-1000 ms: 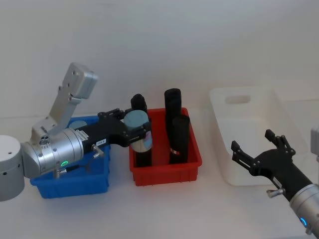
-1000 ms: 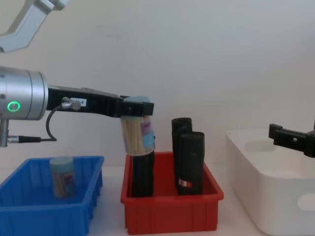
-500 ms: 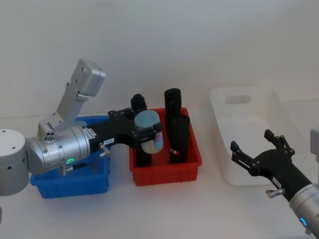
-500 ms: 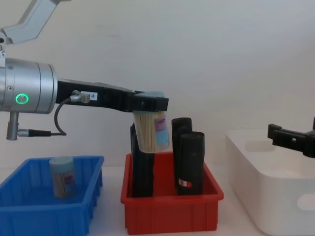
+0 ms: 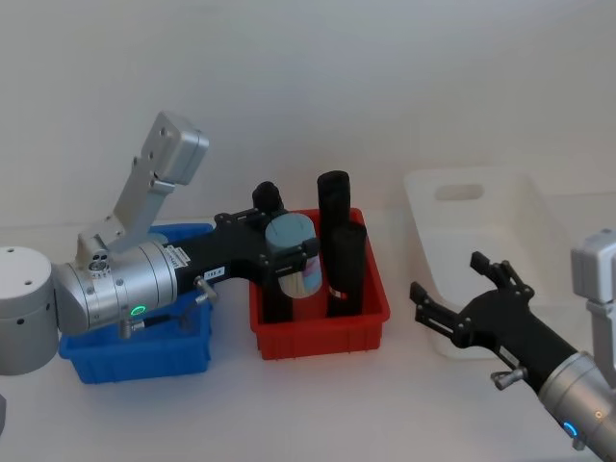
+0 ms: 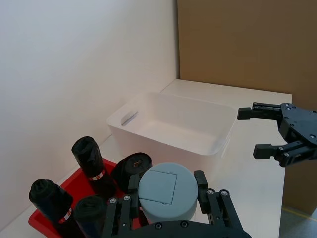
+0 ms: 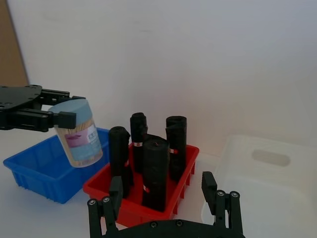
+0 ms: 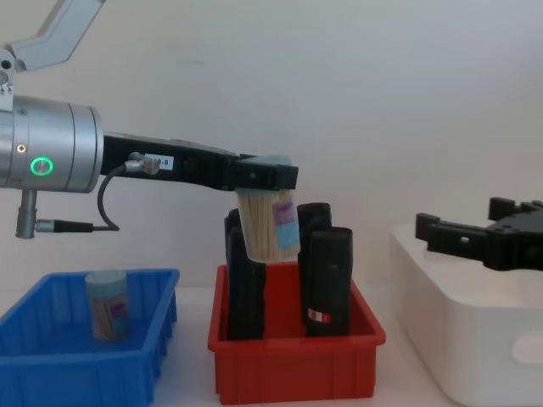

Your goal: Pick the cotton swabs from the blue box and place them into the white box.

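A cotton swab jar (image 5: 292,258) with a pale blue lid hangs tilted in front of the red bin (image 5: 322,339), and my left gripper (image 5: 290,252) is shut on it near the lid. The jar (image 8: 268,224) hangs level with the tops of the black rolls. A second cotton swab jar (image 8: 108,303) stands in the blue box (image 8: 51,360). The white box (image 5: 423,207) stands at the right. My right gripper (image 5: 449,277) hovers open in front of its near left corner, holding nothing.
Several tall black rolls (image 5: 334,204) stand upright in the red bin, behind the held jar. The red bin lies between the blue box (image 5: 135,354) and the white box (image 8: 475,339). A plain wall runs behind the table.
My left arm has carried the jar a little rightward in front of the red bin. My right gripper has shifted left, toward the red bin.
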Controlling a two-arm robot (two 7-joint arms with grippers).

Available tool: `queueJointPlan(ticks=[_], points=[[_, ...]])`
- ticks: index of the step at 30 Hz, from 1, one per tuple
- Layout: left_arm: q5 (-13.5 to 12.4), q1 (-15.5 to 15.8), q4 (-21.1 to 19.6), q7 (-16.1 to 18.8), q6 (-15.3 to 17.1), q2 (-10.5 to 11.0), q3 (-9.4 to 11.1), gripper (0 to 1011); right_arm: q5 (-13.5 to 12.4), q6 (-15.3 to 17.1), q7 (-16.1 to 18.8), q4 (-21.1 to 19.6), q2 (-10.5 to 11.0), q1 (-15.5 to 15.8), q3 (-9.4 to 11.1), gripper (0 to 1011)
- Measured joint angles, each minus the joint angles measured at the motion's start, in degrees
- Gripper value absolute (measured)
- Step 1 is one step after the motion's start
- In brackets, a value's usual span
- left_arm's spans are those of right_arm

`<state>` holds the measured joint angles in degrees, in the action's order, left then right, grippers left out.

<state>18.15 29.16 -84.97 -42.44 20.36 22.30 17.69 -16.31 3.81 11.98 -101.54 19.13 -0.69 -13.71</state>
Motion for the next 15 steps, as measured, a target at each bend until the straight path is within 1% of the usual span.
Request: queueJointPlan(ticks=[4,6,8,10,11,15], points=[[0.0,0.04,0.0,-0.13,0.03,-0.02,0.03,669,0.46,0.72,2.64,0.14,-0.41,-0.89,-0.44,1002],[0.0,0.04,0.0,-0.18,0.04,-0.03,0.04,669,0.8,1.17,4.28,0.36,-0.71,-1.5,-0.75,1002],[0.0,0.06,0.0,-0.27,0.07,-0.05,0.07,669,1.38,1.95,6.64,0.77,-1.16,-2.42,-1.21,1002],[0.0,0.07,0.0,-0.29,0.07,-0.06,0.07,669,1.69,2.34,7.79,1.08,-1.47,-3.05,-1.52,1002],[0.0,0.08,0.0,-0.3,0.07,-0.06,0.08,669,2.13,2.83,9.17,1.44,-1.82,-3.7,-1.82,1002],[0.0,0.1,0.0,-0.35,0.07,-0.07,0.08,669,3.38,4.07,12.04,2.54,-2.73,-5.38,-2.49,1002]])
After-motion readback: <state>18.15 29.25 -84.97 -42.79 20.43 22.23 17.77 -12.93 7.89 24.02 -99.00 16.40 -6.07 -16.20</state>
